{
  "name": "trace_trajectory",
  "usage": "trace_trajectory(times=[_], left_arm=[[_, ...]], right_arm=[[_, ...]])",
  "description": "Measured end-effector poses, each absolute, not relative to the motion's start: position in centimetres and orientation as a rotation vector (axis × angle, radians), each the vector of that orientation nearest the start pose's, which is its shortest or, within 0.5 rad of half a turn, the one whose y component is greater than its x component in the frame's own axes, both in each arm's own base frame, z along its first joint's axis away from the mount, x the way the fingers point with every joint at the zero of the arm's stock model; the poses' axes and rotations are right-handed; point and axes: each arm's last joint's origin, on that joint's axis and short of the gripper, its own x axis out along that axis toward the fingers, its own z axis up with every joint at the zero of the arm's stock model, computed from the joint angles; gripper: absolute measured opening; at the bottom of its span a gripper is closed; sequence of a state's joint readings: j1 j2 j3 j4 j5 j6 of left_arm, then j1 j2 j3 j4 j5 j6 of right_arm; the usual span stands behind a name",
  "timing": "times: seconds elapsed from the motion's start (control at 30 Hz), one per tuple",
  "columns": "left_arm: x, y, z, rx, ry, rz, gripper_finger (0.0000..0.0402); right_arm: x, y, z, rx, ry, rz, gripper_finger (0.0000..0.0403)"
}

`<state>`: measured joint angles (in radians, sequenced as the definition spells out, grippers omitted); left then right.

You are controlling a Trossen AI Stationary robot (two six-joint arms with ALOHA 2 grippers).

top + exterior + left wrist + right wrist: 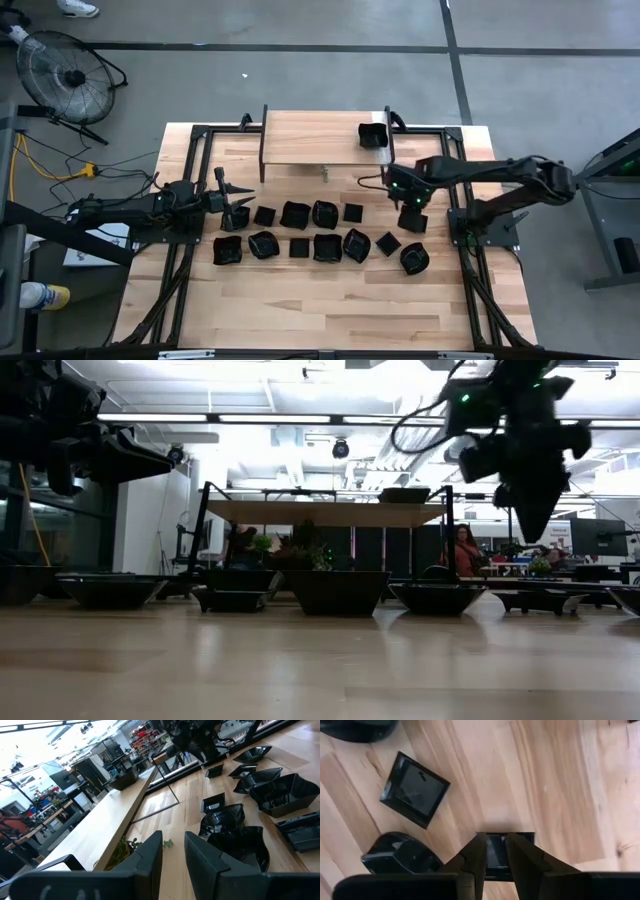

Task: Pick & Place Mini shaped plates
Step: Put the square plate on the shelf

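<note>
Several mini shaped plates [327, 247], glossy black, lie in two rows across the middle of the wooden table [300, 310]. One more plate [373, 135] sits on the raised wooden shelf [310, 140] at the far edge. My right gripper [408, 200] points down above a square plate [413, 220] at the right end of the far row. It hangs clear of that plate [520, 839], fingers slightly apart and empty [496, 840]. My left gripper [240, 198] waits level at the rows' left end, its fingers [173, 840] slightly apart and empty.
The shelf stands on thin black legs [263, 160] behind the rows. Black frame rails [175, 290] run along the table's left and right sides. Bare wood lies in front of the plates. A fan [68, 75] stands on the floor far left. A person [465, 550] sits in the room behind.
</note>
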<state>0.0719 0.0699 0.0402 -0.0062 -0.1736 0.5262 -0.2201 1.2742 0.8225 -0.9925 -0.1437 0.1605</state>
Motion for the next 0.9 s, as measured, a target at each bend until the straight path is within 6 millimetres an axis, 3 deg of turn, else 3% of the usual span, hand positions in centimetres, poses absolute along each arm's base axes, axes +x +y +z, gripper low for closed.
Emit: trace_trajectory(times=[0.27, 0.43, 0.9], left_arm=[[9.9, 1.2, 17.1, 0.525, 0.099, 0.23, 0.0078], [9.9, 1.2, 17.1, 0.525, 0.1, 0.23, 0.0078], [9.9, 1.2, 17.1, 0.525, 0.099, 0.23, 0.0078]], right_arm=[[17.9, -1.4, 19.8, 0.443, 1.367, -0.23, 0.0073], [17.8, 0.3, 18.8, 0.4, 1.351, -0.18, 0.0073], [17.7, 3.0, 18.7, 0.253, 1.289, -0.282, 0.0087]])
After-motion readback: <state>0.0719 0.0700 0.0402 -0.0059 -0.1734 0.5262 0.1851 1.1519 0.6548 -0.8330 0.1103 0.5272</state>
